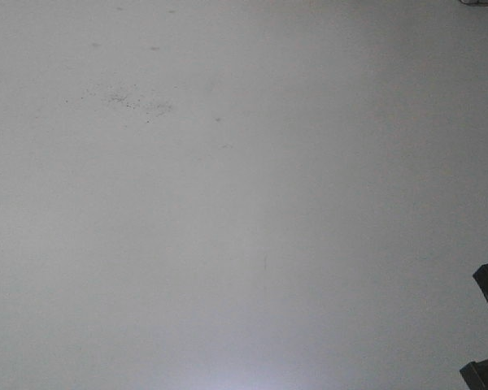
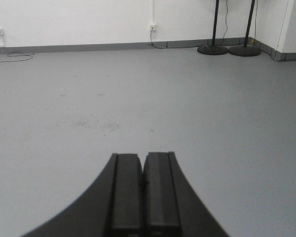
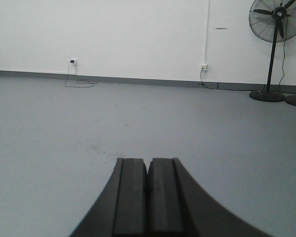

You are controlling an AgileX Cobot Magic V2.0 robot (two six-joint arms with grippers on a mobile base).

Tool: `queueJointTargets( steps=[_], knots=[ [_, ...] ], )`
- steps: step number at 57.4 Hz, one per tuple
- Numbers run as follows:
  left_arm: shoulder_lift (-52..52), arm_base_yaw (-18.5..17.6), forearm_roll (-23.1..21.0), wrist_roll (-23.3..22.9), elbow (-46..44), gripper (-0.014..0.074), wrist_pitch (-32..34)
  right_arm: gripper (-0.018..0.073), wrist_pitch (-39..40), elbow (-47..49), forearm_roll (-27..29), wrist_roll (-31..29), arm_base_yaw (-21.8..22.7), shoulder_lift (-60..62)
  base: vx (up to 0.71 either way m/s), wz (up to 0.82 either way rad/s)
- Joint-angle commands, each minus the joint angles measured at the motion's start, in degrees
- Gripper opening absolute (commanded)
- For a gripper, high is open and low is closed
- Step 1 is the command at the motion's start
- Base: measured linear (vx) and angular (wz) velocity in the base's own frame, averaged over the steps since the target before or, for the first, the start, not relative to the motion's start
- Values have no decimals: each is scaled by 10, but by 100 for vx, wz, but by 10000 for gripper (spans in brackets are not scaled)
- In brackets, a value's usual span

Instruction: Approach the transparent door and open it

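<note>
In the front view, only grey floor (image 1: 228,211) was seen, marked by a patch of dark specks (image 1: 134,101). In the left wrist view, the left pincer (image 2: 143,170) was seen fully closed, its pads pressed together with nothing held; a white wall (image 2: 89,19) and two black stand bases (image 2: 213,50) were shown beyond. In the right wrist view, the right pincer (image 3: 147,173) was likewise closed tight and empty, and a standing fan (image 3: 276,19) was seen by the wall. The transparent door was shown in no view, so its place could not be told.
</note>
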State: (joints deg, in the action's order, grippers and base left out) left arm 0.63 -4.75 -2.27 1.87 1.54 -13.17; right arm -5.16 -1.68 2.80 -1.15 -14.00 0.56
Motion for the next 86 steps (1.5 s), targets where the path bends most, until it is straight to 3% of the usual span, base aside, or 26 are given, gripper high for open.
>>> queueJointTargets(
  steps=[1,86],
  knots=[
    [8,2,-3,-4,17,4,46,-5,43,-8,-3,-6,3,8,0,0],
    [8,2,-3,-4,17,4,46,-5,43,-8,-3,-6,3,8,6,3]
  ],
)
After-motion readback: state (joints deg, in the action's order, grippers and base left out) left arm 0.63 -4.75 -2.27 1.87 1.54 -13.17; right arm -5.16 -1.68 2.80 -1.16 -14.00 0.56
